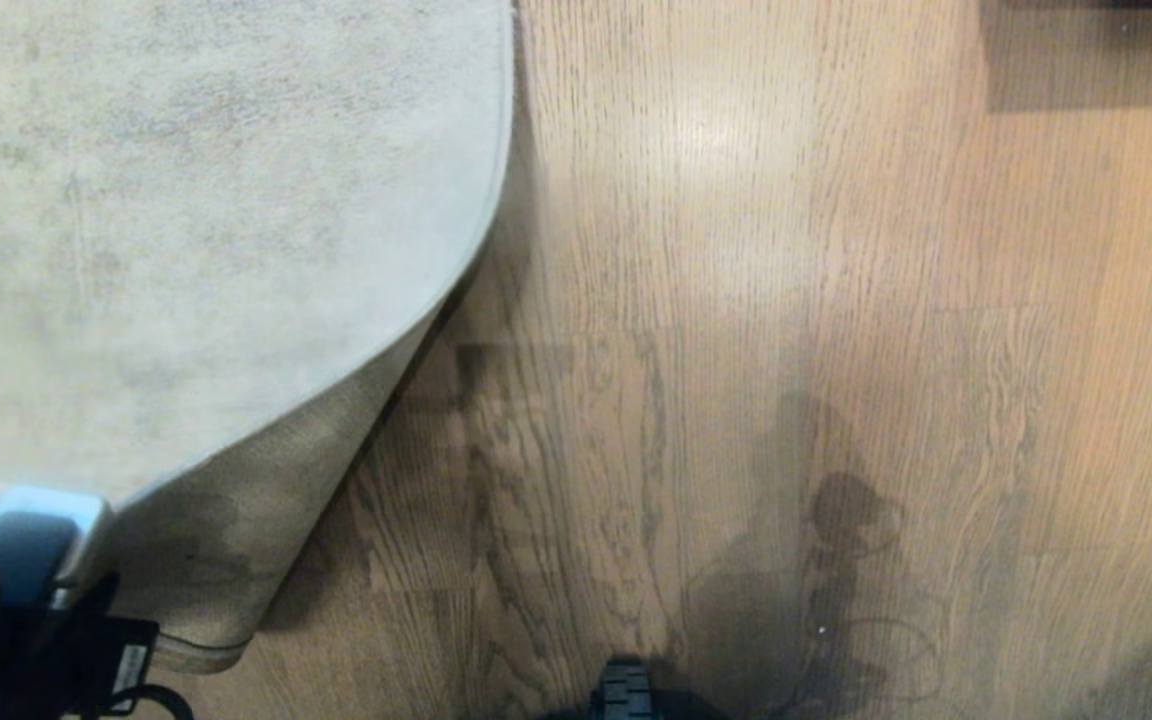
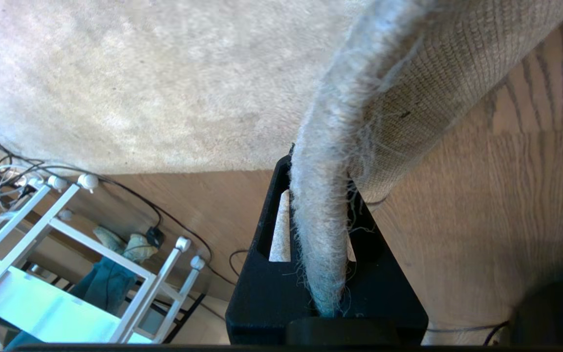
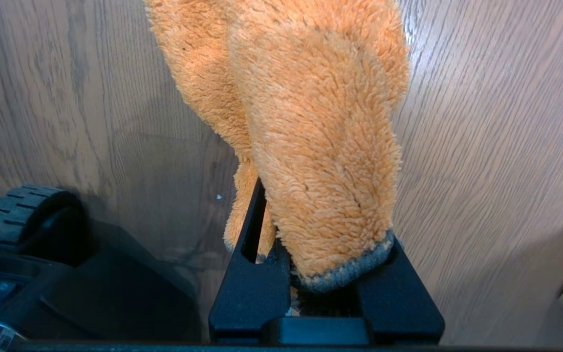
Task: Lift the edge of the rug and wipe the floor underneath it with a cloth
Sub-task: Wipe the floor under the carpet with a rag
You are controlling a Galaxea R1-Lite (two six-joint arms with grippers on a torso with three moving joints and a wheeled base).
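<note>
Left gripper [image 2: 320, 254] sits at the near-left corner of my head view, jaws clamped on the rug edge [image 2: 323, 205]. In the left wrist view the fuzzy pale border runs straight down between the two black fingers [image 2: 267, 274], pinched tight.

The rug [image 1: 196, 200] is peeled up along that side: pale grey pile faces up, and the brownish woven backing [image 1: 266, 500] shows in a curved flap from the gripper toward the far end. The flap casts a shadow on the planks just beside it. Where the border meets the floor at the far end I can't tell if it's touching or slightly raised.

The floor [image 1: 736, 300], brown wood grain, is exposed to the right of the lifted flap, with a glare patch further out.

Right gripper [image 3: 325, 274] has its jaws closed on the cloth [image 3: 320, 146]. The mustard-orange fleece bunches up out of the fingers; its grey stitched hem sits right at the grip. The cloth hangs over bare planks, well apart from the rug. In the head view only a sliver of the cloth shows at the near-right corner; the gripper itself is out of that view.

A black wheel [image 3: 22, 215] of the base shows near the right gripper. The left wrist view also catches a white rack [image 2: 66, 254] and cables [image 2: 130, 195] on the floor past the rug.
</note>
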